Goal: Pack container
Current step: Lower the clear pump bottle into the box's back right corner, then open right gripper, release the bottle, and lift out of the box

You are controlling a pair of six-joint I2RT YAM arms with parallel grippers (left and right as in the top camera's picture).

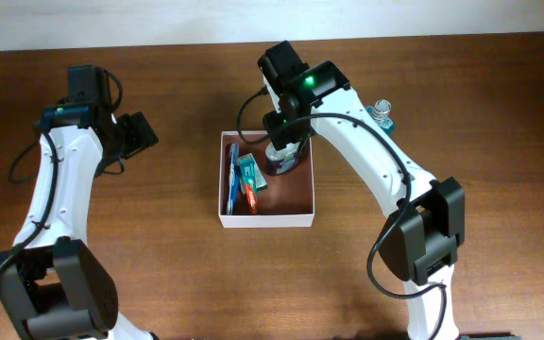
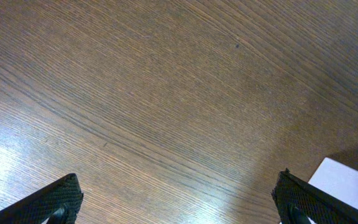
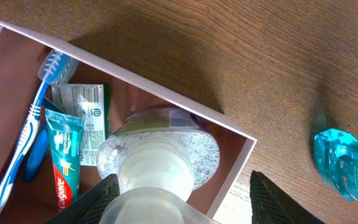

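Observation:
The container (image 1: 267, 223), a shallow white-walled box with a reddish-brown floor, sits mid-table. Lying in its left part are a toothbrush (image 3: 33, 124), a toothpaste tube (image 3: 64, 155) and a green sachet (image 3: 89, 118). A bottle with a clear cap (image 3: 157, 162) stands upright in its back right corner (image 1: 281, 162). My right gripper (image 3: 185, 199) hovers over that bottle, open; one finger is at the cap, the other stands clear of it, over the container's wall (image 3: 166, 90). My left gripper (image 2: 179, 196) is open over bare table, left of the container (image 1: 140, 137).
A blue bottle (image 1: 383, 115) stands on the table just right of my right arm, outside the container (image 3: 347, 165). One white corner of the container (image 2: 350, 180) shows at the right edge of the left wrist view.

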